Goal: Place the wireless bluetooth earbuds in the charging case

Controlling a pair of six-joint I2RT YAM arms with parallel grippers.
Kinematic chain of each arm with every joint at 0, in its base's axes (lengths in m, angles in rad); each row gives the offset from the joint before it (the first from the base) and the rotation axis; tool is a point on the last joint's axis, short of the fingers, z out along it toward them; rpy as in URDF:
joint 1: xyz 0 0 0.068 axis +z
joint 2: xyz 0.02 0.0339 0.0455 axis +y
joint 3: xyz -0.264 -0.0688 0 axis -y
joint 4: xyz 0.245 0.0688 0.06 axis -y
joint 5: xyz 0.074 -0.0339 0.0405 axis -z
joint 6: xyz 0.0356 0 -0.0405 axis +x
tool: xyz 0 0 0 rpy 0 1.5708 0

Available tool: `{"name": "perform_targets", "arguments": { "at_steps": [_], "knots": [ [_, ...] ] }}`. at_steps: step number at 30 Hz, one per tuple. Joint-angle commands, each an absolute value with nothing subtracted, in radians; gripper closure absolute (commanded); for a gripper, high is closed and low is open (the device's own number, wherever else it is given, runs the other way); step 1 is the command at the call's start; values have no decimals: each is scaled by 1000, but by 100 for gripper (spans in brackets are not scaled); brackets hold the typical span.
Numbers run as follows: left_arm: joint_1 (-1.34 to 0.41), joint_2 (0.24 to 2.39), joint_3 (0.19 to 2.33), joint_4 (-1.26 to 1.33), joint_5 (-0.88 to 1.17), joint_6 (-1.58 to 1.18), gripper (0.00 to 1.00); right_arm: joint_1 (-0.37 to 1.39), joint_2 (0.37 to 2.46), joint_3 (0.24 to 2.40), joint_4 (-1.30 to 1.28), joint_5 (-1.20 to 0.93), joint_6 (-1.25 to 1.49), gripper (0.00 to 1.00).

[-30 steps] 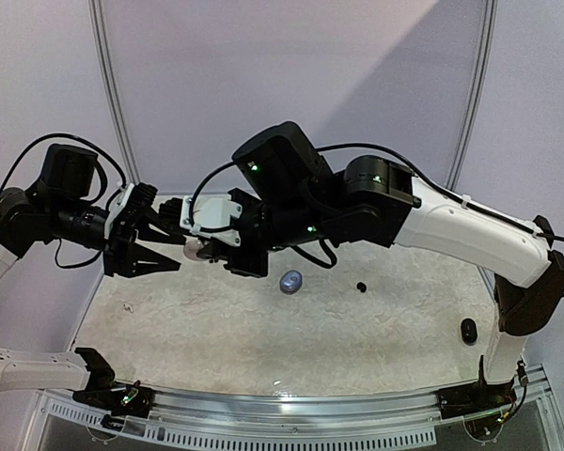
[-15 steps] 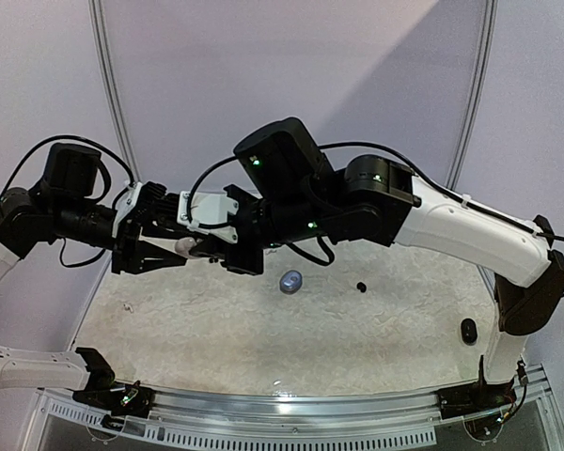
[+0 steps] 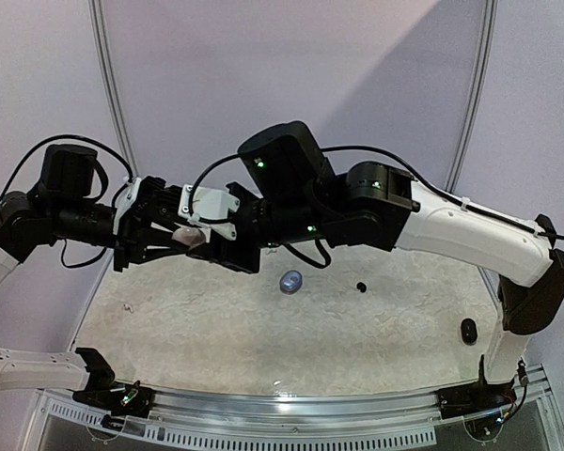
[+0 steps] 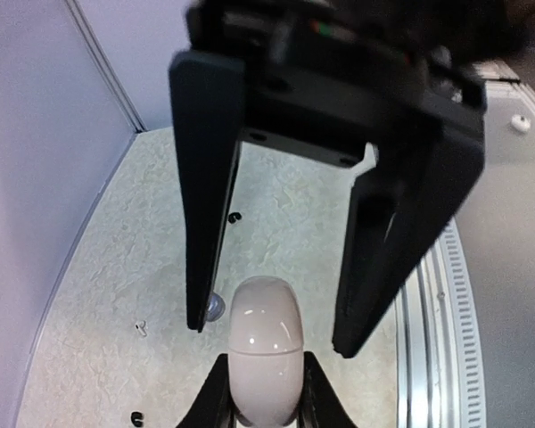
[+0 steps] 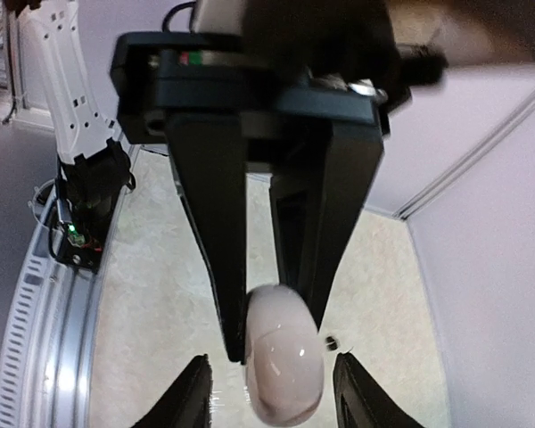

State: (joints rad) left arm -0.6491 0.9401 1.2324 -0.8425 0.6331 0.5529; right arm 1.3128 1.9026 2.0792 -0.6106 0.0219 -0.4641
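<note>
The charging case [image 4: 266,334] is a glossy pinkish-white oval with its lid closed, held in the air over the left of the table. My left gripper [image 4: 265,357] is shut on its lower half. My right gripper [image 5: 272,358] faces it head-on, open, its fingers standing wide on either side of the charging case [image 5: 283,366] without touching. From above, the two grippers meet at the case [image 3: 195,239]. Earbuds lie on the mat: a black one [image 3: 361,286], also seen as a black earbud [image 5: 332,341], and a tiny white earbud [image 4: 141,327].
A silvery-blue rounded piece [image 3: 290,281] lies mid-table below the right arm. A black oval piece [image 3: 468,330] sits near the right edge. Another small black bud [image 4: 234,217] lies farther back. A metal rail [image 3: 291,399] runs along the table's near edge.
My left gripper has closed on the case. The right gripper's jaws have spread apart off the case.
</note>
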Motion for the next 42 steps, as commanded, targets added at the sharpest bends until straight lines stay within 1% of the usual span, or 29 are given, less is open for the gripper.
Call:
{"name": "perform_targets", "arguments": {
  "at_steps": [1,4,6,8,11,14,17,19,22,27,31,35,37,42],
  "knots": [
    [-639,864,1163,-667,651,369,100,1256,1798,1929,-466,-53,-336,41],
    [-620,809,1093,-493,698,187,100,1197,1709,1805,-332,-250,-183,27],
    [-609,786,1044,-355,716,30,100,1183,1674,1748,-259,-306,-114,21],
    [-600,773,993,-211,723,-147,100,1183,1660,1715,-209,-316,-79,20],
    [-595,766,906,30,757,-378,100,1184,1651,1678,-91,-336,-19,20],
    [-597,772,848,182,748,-511,100,1183,1663,1679,13,-367,59,22],
    [-595,770,845,195,732,-503,100,1184,1705,1740,13,-422,96,25],
    [-596,770,848,211,742,-509,100,1183,1728,1767,1,-421,116,28],
    [-596,768,845,214,752,-502,100,1183,1744,1777,1,-420,131,35],
    [-598,766,834,233,768,-499,100,1172,1750,1778,0,-367,172,37],
    [-597,767,831,238,765,-500,100,1161,1753,1774,38,-401,231,59],
    [-598,767,831,240,761,-497,100,1161,1769,1800,9,-420,229,71],
    [-598,766,833,239,758,-495,100,1160,1776,1808,2,-428,227,74],
    [-598,770,834,244,755,-494,100,1160,1801,1850,-54,-442,219,72]
  ]
}}
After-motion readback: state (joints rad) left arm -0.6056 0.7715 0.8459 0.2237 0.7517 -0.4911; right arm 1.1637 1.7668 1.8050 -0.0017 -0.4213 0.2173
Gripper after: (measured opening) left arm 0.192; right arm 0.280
